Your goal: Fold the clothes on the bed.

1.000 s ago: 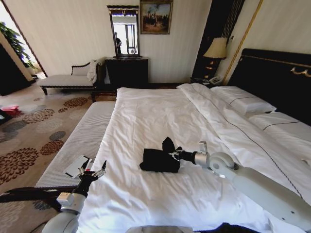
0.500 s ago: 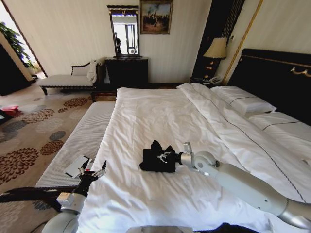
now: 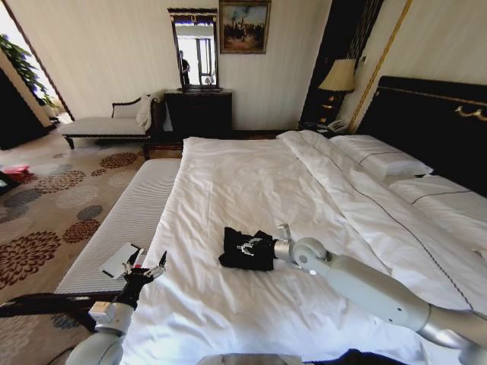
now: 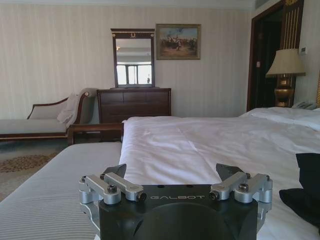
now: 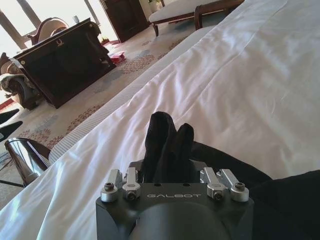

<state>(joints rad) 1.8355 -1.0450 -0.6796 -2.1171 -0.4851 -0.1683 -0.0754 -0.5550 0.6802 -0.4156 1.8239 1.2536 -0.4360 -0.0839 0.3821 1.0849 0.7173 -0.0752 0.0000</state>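
Observation:
The clothes, a black T-shirt (image 3: 242, 249), lie bunched in a small pile on the white bed (image 3: 251, 179), near its left side. My right gripper (image 3: 249, 247) reaches in from the right and sits low on top of the pile. In the right wrist view a fold of the black T-shirt (image 5: 167, 140) stands up between the fingers, with my right gripper (image 5: 167, 167) half open and opening. My left gripper (image 3: 144, 268) waits open beside the bed's left edge, apart from the shirt. The left wrist view has my left gripper (image 4: 172, 172) empty and the T-shirt's edge (image 4: 305, 192) off to one side.
A grey striped bench (image 3: 129, 209) runs along the bed's left side with a flat pale card (image 3: 122, 260) on it. Pillows (image 3: 380, 161) and a dark headboard (image 3: 434, 122) are at the right. A chaise longue (image 3: 106, 125), dresser (image 3: 199, 112) and lamp (image 3: 339, 76) stand by the far wall.
My right gripper has moved left across the shirt and lower, carrying the raised black fold over onto the pile. The left arm has stayed still.

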